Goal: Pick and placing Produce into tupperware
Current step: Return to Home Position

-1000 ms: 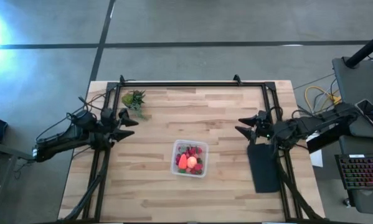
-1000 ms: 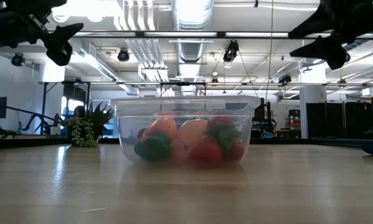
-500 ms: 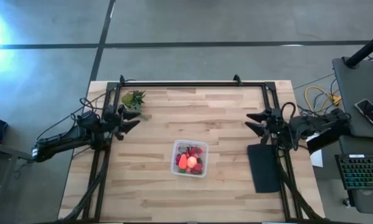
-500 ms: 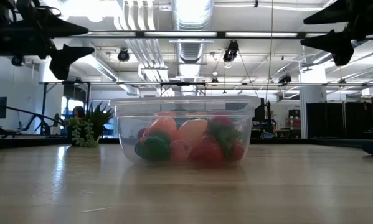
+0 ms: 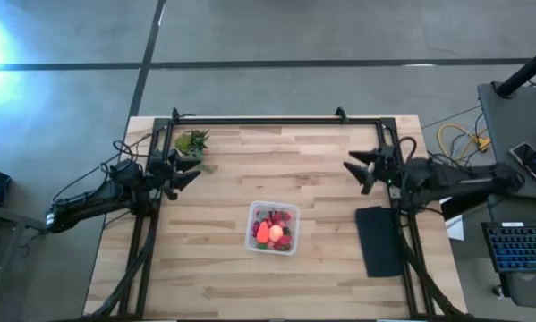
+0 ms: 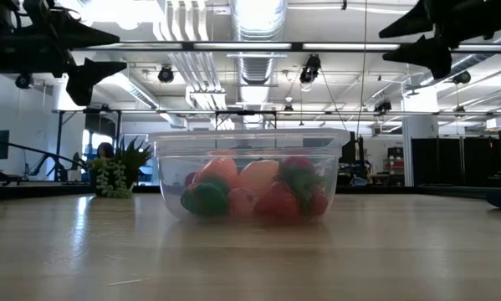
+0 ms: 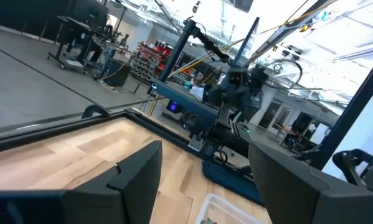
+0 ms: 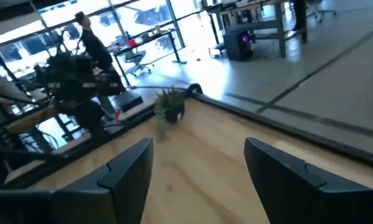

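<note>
Since a second ago the right gripper has shifted a little farther from the small clear square plastic container with rounded corners, toward the far edge of the light wooden tabletop, and the left gripper has levelled out, while the container has stayed put. It sits on the tabletop between the two arms, somewhat nearer the low camera's edge than either gripper. Inside it lie the small red strawberries with green tops, packed around one rounder orange-pink fruit; in the low view the heap fills most of the container, to just under its rim. No produce shows on the bare wood around it. The left gripper hangs in the air well apart from the container on the left arm's side, its jaws spread and holding nothing, pointing roughly toward the container; the left wrist view shows a corner of the container between its two dark fingers. The right gripper hangs well apart from the container on the opposite side, raised above the wood, its jaws likewise spread and empty. A green leafy clump stands beyond the left gripper, farther from the container and close to the far corner. A flat black rectangular pad lies beside the container on the right arm's side, apart from it, at the tabletop's edge.
</note>
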`<state>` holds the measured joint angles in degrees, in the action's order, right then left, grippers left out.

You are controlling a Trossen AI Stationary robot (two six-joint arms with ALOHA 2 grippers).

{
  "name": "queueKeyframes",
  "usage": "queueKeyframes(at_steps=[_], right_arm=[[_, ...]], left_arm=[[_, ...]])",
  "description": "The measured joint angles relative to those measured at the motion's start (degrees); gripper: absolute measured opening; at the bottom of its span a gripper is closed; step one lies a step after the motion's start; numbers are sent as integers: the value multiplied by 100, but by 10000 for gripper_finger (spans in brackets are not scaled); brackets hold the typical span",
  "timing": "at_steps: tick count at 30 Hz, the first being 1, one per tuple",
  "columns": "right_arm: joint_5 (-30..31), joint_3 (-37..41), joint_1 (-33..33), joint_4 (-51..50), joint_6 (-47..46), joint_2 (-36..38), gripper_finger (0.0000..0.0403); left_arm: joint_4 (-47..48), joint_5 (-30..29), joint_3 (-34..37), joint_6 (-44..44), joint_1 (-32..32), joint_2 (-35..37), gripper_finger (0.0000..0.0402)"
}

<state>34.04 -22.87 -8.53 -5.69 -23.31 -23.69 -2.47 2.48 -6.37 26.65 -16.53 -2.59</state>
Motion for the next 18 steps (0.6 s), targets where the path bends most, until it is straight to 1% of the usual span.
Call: queueKeyframes(at_steps=[1,2,6,8,10,11,13,15,18], right_arm=[[-178,-108,271,-95,52,-28,244],[-517,-232,553,-189,121,-48,244],[-2283,-529,1699,-603,217,23,244],[-3095,-472,2108,-731,180,95,244],[-3623,-292,2343,-732,26,195,244],[-3785,-193,2370,-683,-23,259,244],[-3876,-13,2340,-355,-79,399,244],[-3810,85,2265,-117,-99,599,244],[-3670,252,2127,-131,-211,837,244]], left_arm=[[-3,2,-2,2,0,-2,226],[-5,2,-6,2,0,-5,226],[-13,16,-12,1,0,22,226],[-2,18,-2,-8,0,37,226],[3,22,13,-22,0,31,226],[6,23,13,-22,0,13,226],[1,27,13,-20,2,-17,226],[-9,42,13,-13,2,-47,226],[-4,46,13,-2,4,-78,226]])
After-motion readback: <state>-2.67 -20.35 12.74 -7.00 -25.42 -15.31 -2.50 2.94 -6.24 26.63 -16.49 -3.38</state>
